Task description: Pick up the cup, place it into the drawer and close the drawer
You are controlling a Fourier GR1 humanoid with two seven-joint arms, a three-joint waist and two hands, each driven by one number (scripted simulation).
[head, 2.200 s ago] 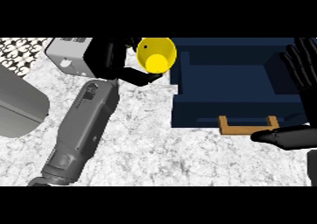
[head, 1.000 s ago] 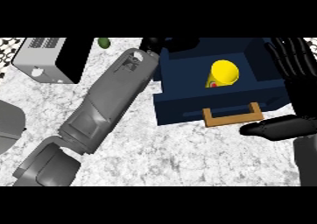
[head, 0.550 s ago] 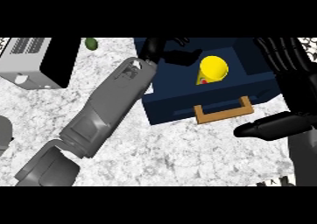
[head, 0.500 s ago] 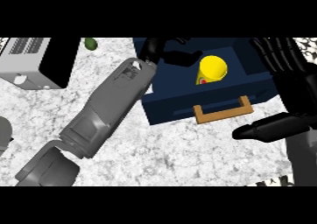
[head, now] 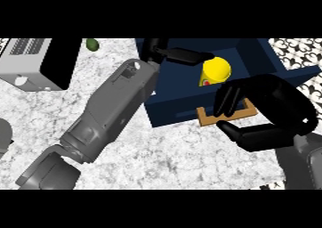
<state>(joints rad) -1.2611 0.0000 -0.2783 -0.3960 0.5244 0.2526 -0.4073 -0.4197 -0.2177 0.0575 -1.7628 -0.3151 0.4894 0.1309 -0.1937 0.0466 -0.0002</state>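
Item: yellow cup [head: 216, 70], lying inside the open blue drawer [head: 255, 55]. My left hand [head: 180, 54] beside it, fingers extended, empty. My right hand [head: 268, 107] curled over the wooden handle [head: 210, 118]. Advice: withdraw left first, then push squarely.

Yellow cup [head: 217, 70] with a red patch, navy drawer [head: 190, 95] with tan handle [head: 223, 118], grey-white marbled counter [head: 170, 151], black hands.
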